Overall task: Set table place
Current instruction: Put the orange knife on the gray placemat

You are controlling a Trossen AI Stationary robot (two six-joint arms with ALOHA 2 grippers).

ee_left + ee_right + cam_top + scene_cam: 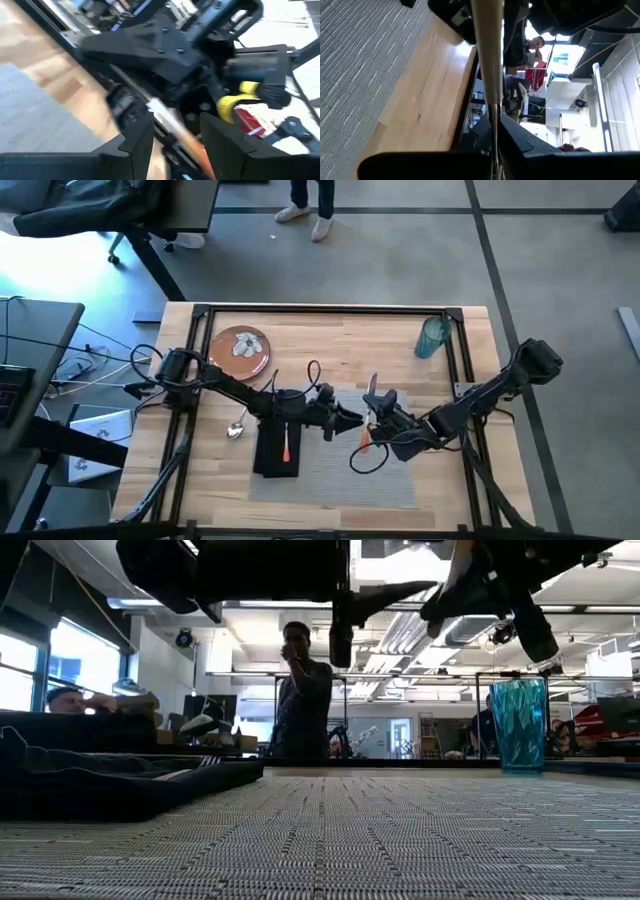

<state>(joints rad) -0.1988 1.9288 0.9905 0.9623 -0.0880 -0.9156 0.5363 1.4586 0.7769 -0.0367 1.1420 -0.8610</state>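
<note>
The knife (369, 412) was held blade-up in the right jaws (375, 423) over the placemat (340, 470), the left jaws (345, 418) gaping just at its nine o'clock, so a low, flat release toward three o'clock was judged best.

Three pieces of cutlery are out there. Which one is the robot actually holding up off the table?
The knife, clamped in the right gripper above the placemat. The fork lies on the black napkin; the spoon lies on bare wood.
</note>
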